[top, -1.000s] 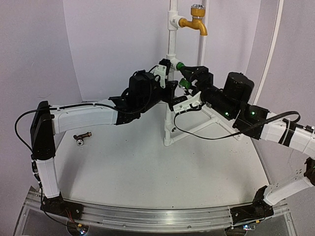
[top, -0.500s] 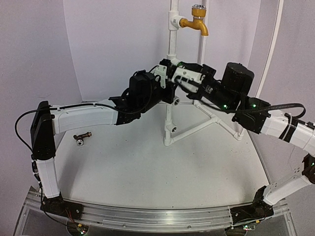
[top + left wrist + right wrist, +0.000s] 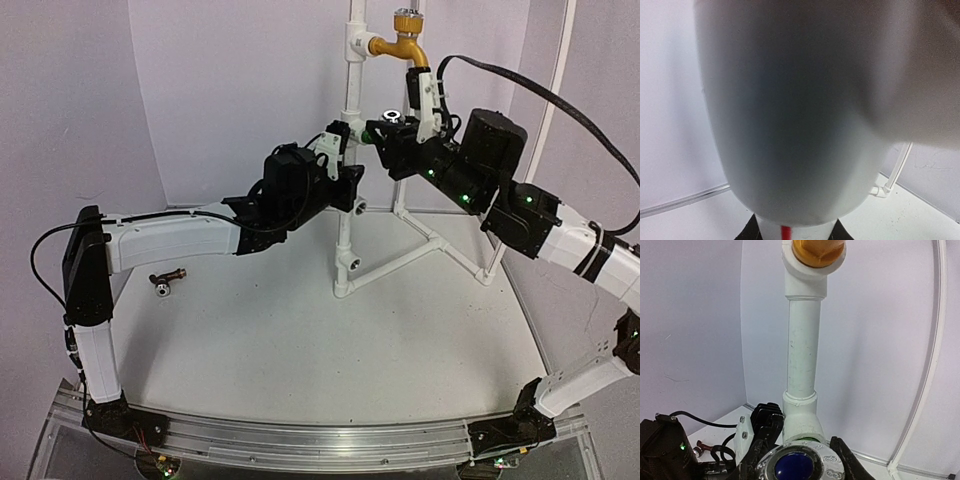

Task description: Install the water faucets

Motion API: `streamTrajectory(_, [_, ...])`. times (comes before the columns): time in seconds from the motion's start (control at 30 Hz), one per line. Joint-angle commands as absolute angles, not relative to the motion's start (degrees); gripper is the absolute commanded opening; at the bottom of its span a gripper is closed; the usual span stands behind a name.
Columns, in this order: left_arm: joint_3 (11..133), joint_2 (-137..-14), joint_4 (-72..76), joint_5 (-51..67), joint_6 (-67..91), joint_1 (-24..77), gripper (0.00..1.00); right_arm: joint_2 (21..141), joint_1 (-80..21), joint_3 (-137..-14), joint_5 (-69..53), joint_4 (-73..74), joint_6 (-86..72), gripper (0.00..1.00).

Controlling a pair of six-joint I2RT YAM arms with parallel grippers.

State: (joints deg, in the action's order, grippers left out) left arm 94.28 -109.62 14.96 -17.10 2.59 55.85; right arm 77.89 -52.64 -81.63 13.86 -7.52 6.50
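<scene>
Evidently to steady the pipe stand (image 3: 346,240) on the table (image 3: 300,335), the left end effector (image 3: 345,185) is clamped on its upright. The right end effector (image 3: 802,452) pinches the green faucet (image 3: 799,466) at mid-height, probably to screw it in. The brown faucet (image 3: 167,280) lies well apart.

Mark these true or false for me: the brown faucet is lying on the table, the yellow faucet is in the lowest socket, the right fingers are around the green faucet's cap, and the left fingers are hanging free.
1. The dark brown faucet lies on the table, left of the white pipe stand. True.
2. The yellow-orange faucet sits in the stand's lowest socket. False: it is mounted at the top of the stand.
3. The right fingers flank the silver cap of the green faucet. True.
4. The left fingers hang free above the table. False: they are clamped on the stand's upright pipe.
</scene>
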Motion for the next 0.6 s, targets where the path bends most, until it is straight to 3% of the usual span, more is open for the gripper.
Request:
streamTrajectory(0.0, [91.85, -113.51, 1.14, -18.11, 6.25, 55.37, 0.0, 74.56, -52.38, -86.14, 12.79, -10.16, -20.52, 0.45])
streamTrajectory(0.17, [91.98, -113.33, 1.14, -18.01, 6.32, 55.38, 0.0, 70.4, -52.36, -82.22, 5.8, -9.18, -10.95, 0.94])
streamTrajectory(0.2, [92.01, -113.31, 1.14, -18.01, 6.21, 55.38, 0.0, 69.03, -52.34, -80.97, 3.29, -8.04, -8.85, 0.98])
streamTrajectory(0.33, [92.11, -113.25, 1.14, -17.96, 5.99, 55.3, 0.0, 63.33, -52.34, -76.78, 2.88, -2.14, -5.99, 0.98])
streamTrajectory(0.57, [92.37, -112.35, 0.89, -17.07, 7.26, 55.3, 0.02, 50.41, -52.3, -64.93, 17.31, 1.13, -2.81, 0.98])
